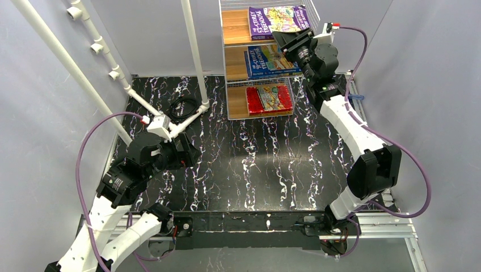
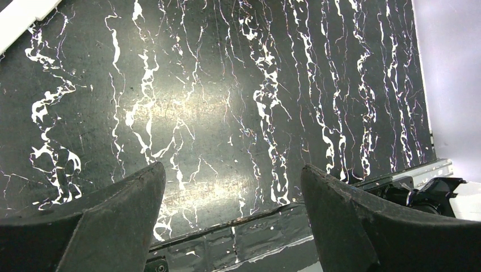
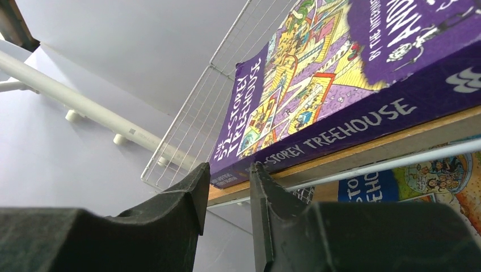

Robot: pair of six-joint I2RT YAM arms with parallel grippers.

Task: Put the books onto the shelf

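The shelf point(image 1: 237, 62) stands at the back of the table, a white wire rack with three wooden boards. A purple book point(image 1: 278, 20) lies flat on the top board, a blue book point(image 1: 271, 59) on the middle one and a red book point(image 1: 269, 97) on the bottom one. My right gripper point(image 1: 285, 38) is raised to the top board's front right. In the right wrist view the right gripper point(image 3: 230, 167) stands narrowly open at the purple book's point(image 3: 317, 85) spine corner, with that corner between its fingers. My left gripper point(image 1: 190, 153) hangs wide open over the table; the left gripper point(image 2: 232, 168) holds nothing.
A white pipe frame point(image 1: 190, 51) rises left of the shelf, with a black cable coil point(image 1: 184, 105) at its foot. Grey walls close in both sides. The black marbled table point(image 2: 227, 85) ends at a metal rail point(image 1: 249, 221) by the arm bases.
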